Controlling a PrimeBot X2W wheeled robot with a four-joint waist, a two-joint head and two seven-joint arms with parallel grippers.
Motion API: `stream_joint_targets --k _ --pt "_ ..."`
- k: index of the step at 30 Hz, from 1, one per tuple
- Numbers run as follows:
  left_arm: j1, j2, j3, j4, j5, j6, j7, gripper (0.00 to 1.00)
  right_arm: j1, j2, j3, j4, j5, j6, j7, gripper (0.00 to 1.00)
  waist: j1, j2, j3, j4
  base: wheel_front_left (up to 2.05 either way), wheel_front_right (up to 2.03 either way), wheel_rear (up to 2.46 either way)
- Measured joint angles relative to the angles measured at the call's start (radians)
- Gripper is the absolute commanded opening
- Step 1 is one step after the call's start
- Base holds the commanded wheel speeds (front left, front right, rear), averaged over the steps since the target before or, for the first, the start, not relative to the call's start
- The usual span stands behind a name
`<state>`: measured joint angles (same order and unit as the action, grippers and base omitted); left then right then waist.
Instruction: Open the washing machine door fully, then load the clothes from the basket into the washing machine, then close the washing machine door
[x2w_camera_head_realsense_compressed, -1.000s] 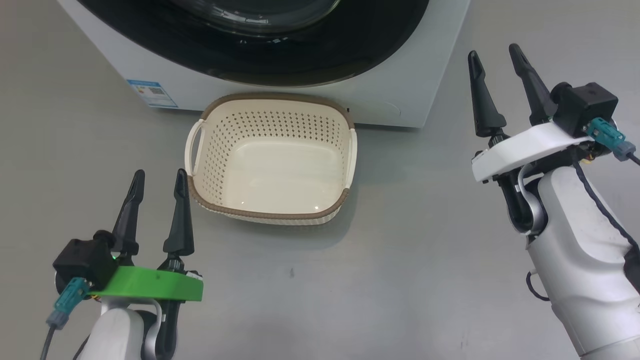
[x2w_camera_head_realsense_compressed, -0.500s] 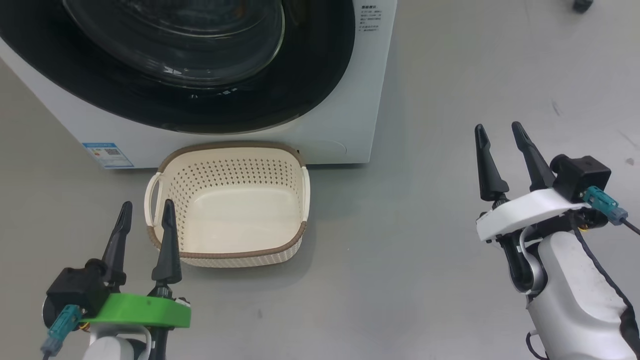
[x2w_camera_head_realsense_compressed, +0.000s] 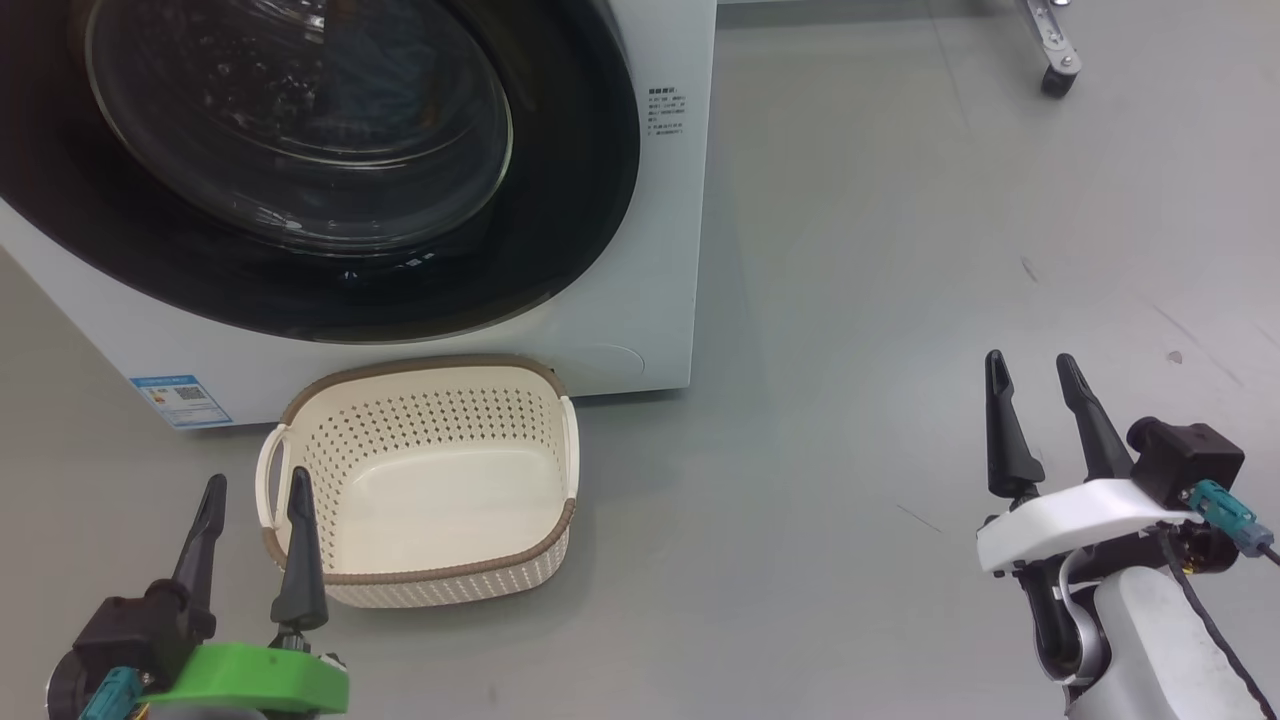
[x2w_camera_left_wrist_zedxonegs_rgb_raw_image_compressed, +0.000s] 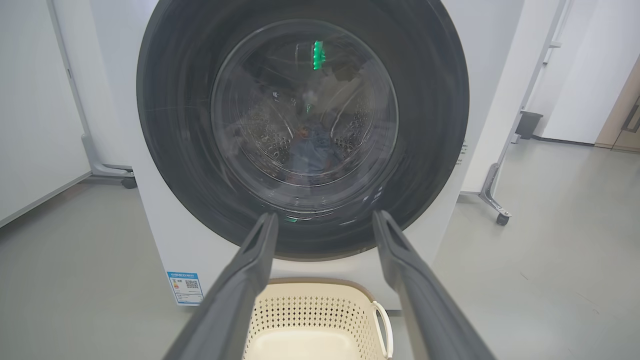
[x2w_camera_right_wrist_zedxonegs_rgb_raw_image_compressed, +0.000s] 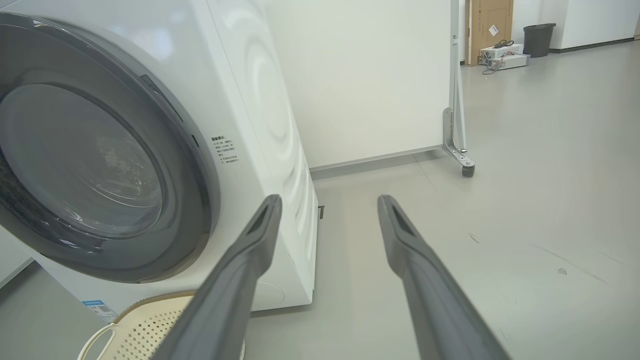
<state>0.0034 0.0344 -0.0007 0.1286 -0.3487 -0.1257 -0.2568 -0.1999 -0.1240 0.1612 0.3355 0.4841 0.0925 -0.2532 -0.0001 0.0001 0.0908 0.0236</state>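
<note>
The door (x2w_camera_head_realsense_compressed: 300, 170) sits shut against the washer (x2w_camera_head_realsense_compressed: 650, 300), its black rim looking flush with the white front. Through the glass we make out the clothes (x2w_camera_left_wrist_zedxonegs_rgb_raw_image_compressed: 312, 150) as a bluish heap low in the drum. The basket (x2w_camera_head_realsense_compressed: 450, 592) stands empty on the floor (x2w_camera_head_realsense_compressed: 850, 420), right at the washer's foot and under the lower edge of the door. By how things lie, we judge the loading and closing done.

We cannot tell whether the latch has caught. A door only pushed to could drift off the washer's front, and a fold of cloth trapped at the seal would cause just that. No fabric shows at the rim, though the glass is dim and reflective.

The left claw (x2w_camera_head_realsense_compressed: 255, 478) is released and grasps nothing. It hangs in front of the washer with its fingers by the basket's left handle, and we cannot say whether they touch it. Any forward or sideways move there could hook the handle and drag or tip the basket against the washer.

The right claw (x2w_camera_head_realsense_compressed: 1029, 360) is also released and empty. It is off to the washer's right over bare floor, well apart from everything. The chief risk there is a wide swing towards the washer's side panel.
</note>
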Motion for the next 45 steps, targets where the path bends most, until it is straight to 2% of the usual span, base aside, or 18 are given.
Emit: stream_joint_targets --k 10,18,40,41,45 --pt "0.049 0.0 0.003 0.005 0.014 0.0 0.0 1.0 0.074 -0.003 -0.021 -0.031 -0.055 -0.008 0.0 1.0 0.0 0.0 -0.048 -0.012 0.0 0.0 0.0" --pt "0.077 0.0 0.004 0.014 0.016 0.0 0.0 1.0 0.128 0.019 -0.024 -0.044 -0.057 -0.007 0.0 1.0 0.0 0.0 -0.072 -0.011 0.0 0.0 0.0" --pt "0.079 0.0 0.0 0.015 0.015 0.0 0.0 1.0 0.153 0.029 -0.033 -0.07 -0.086 0.003 0.0 1.0 0.0 0.0 -0.083 -0.007 0.0 0.0 0.0" --pt "0.08 0.001 -0.005 0.015 0.013 0.0 0.0 0.0 0.153 0.03 -0.035 -0.071 -0.088 0.003 0.0 0.0 0.0 0.0 -0.083 -0.007 0.0 0.0 0.0" --pt "0.086 -0.016 -0.01 0.054 0.012 0.0 0.0 0.0 0.17 0.04 -0.03 -0.035 -0.088 0.002 0.001 0.0 0.0 0.0 -0.083 -0.007 0.0 0.0 0.0"
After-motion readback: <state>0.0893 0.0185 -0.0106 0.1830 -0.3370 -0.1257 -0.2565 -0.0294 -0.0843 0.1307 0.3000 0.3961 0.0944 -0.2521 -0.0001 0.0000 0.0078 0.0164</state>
